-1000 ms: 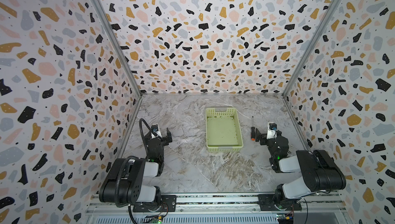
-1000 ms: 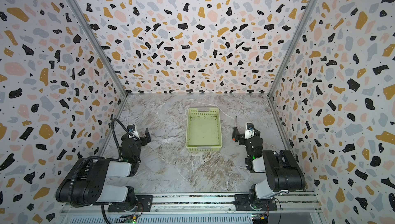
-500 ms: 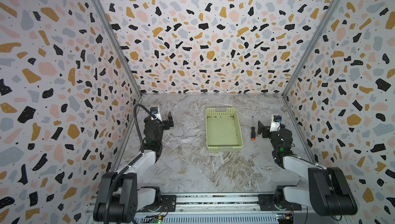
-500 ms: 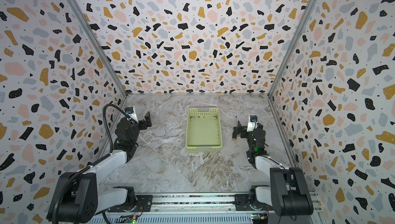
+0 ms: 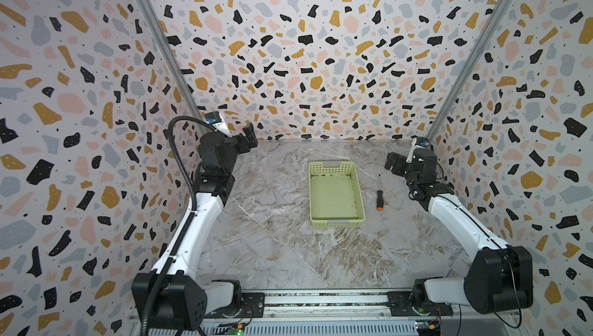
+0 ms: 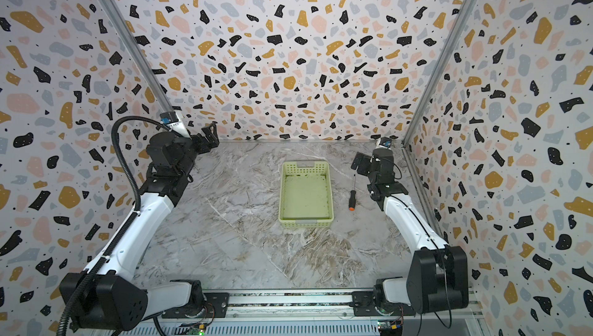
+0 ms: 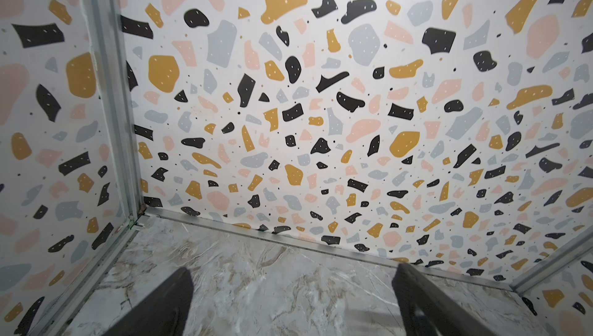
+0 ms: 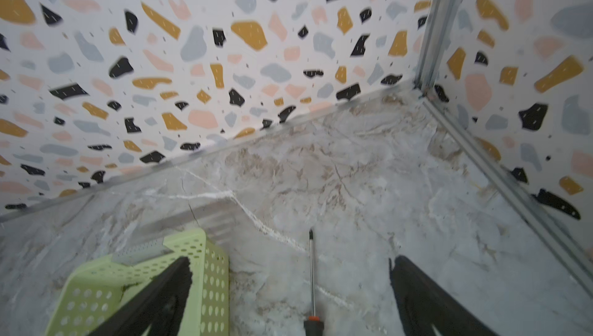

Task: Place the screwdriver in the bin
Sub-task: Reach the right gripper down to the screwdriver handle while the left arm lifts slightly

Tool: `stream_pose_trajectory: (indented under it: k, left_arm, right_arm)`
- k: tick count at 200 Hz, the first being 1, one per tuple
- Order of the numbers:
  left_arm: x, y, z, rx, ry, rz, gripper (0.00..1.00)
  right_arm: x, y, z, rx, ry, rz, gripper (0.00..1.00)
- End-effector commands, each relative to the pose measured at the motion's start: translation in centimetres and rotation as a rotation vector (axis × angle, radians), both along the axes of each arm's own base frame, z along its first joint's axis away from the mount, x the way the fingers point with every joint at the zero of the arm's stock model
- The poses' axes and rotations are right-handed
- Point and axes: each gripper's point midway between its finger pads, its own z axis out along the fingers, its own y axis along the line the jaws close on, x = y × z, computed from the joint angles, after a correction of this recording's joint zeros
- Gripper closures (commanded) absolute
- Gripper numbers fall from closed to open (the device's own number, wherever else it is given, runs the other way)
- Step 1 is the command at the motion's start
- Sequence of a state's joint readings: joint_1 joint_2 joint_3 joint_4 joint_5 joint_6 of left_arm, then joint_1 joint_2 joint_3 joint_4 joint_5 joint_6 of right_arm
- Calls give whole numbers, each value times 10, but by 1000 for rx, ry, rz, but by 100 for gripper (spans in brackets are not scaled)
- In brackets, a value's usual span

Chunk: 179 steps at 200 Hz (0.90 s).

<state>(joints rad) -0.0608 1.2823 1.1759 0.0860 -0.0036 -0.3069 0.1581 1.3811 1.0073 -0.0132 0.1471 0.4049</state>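
Right gripper (image 5: 395, 165) hangs in the air at the right side of both top views, its jaws spread wide and nothing between them. It touches no object. In the right wrist view the two dark fingers (image 8: 417, 292) stand far apart at the lower edge of the frame, and the screwdriver (image 8: 312, 280) lies on the marble table (image 8: 369, 174) between them, a little nearer to the right finger, with its thin shaft pointing up in the frame toward the back wall.

In both top views the screwdriver (image 5: 379, 194) lies flat on the table, right of centre, just beside the right long side of the bin (image 5: 359, 190) but apart from it. Its orange butt end points to the lower edge of the frame. The gripper is up and to the right of it, near but not touching.

The pale yellow-green bin (image 6: 330, 186) stands in the middle of the table with nothing visible inside.

Left gripper (image 5: 245, 138) is raised at the upper left of the table, near the back wall, also open wide and holding nothing; the left wrist view shows its fingers (image 7: 414, 292) well apart.
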Motion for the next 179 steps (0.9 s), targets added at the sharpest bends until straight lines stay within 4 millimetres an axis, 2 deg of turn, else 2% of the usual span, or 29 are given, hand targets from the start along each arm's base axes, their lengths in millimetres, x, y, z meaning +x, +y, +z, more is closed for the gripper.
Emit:
stream_pose_trajectory:
  k: [1, 22, 59, 105, 136, 179]
  left_arm:
    - [0, -4, -59, -9, 172, -32, 0]
    - [0, 9, -74, -19, 236, 35, 1]
    - [1, 14, -82, -42, 259, 43, 0]
    - [6, 10, -91, -74, 285, 11, 0]
    - [5, 11, -91, -74, 285, 17, 0]
    - [5, 13, -92, -69, 286, 24, 0]
  right_arm:
    - [-21, 3, -53, -14, 249, -24, 1]
    - [-23, 8, -82, -38, 341, -11, 0]
    - [-34, 7, -121, -87, 428, -19, 10]
    - [-35, 20, -152, -94, 515, 47, 25]
    - [-39, 26, -172, -93, 567, 68, 30]
    - [-42, 30, -189, -101, 609, 74, 40]
